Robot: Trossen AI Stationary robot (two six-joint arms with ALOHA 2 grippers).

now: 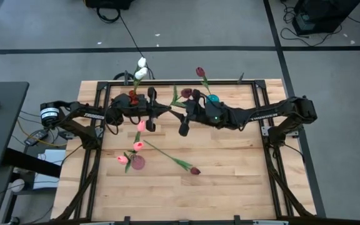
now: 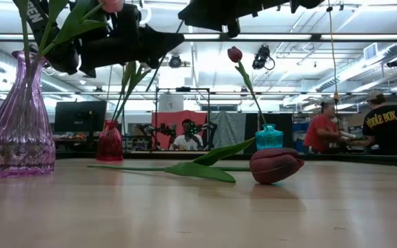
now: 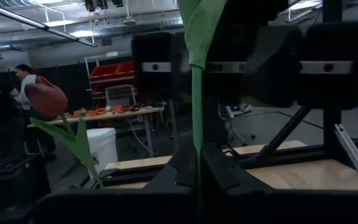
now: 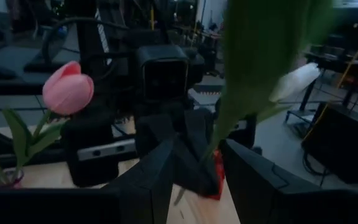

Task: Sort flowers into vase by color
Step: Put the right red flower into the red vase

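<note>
My left gripper (image 1: 165, 112) and my right gripper (image 1: 176, 115) meet tip to tip above the table's middle. Between them stands an upright green flower stem (image 3: 196, 124) with a leaf (image 1: 175, 97); I cannot make out its head. The left gripper is shut on the stem. The right gripper (image 4: 207, 177) is open, its fingers either side of the left fingertips and the stem (image 4: 219, 134). A maroon tulip (image 1: 194, 170) lies flat on the table. The pink vase (image 1: 137, 162) holds pink tulips, the red vase (image 1: 132, 97) white ones, and the teal vase (image 1: 212, 99) a maroon one (image 1: 200, 72). My left gripper pinches the flower's stem (image 3: 196, 163) below its leaf, between its two fingers. The fingers come in level from the table's left and lie across the stem. The stem stands about upright in the hold, with the leaf (image 3: 199, 25) rising above the fingers.
The three vases stand close around both grippers: red on the far left, teal on the far right (image 2: 269, 136), pink on the near left (image 2: 18, 117). A tall pink tulip (image 1: 141, 125) leans up beside the left gripper. People stand in the room beyond the table.
</note>
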